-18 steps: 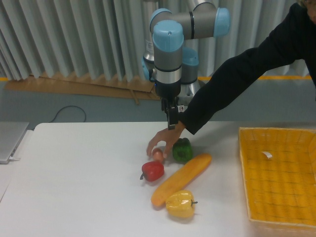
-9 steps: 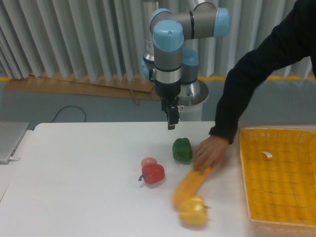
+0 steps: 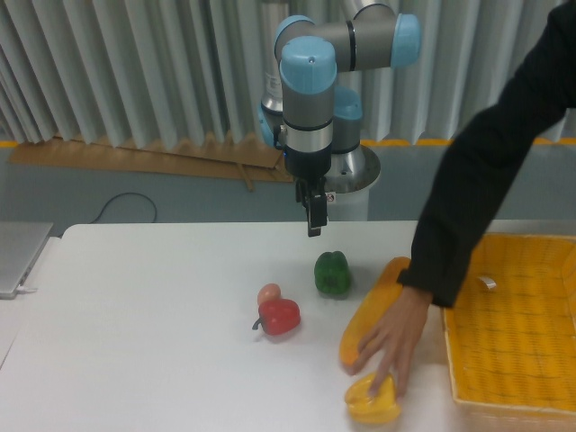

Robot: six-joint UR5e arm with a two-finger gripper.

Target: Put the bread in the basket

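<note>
The gripper [image 3: 312, 225] is hanging above the table, fingers together, holding nothing; the basket [image 3: 513, 324] tag's writing is showing as unreadable.

A person's hand [image 3: 389, 340] and dark sleeve [image 3: 477, 189] lie across the bread [image 3: 367, 315], blocking the way between it and the basket [image 3: 516, 396]. The yellow pepper [image 3: 373, 402] touches the hand. The green pepper [image 3: 332, 274] sits just below the gripper [image 3: 313, 223]. The table's far left is bare.
</note>
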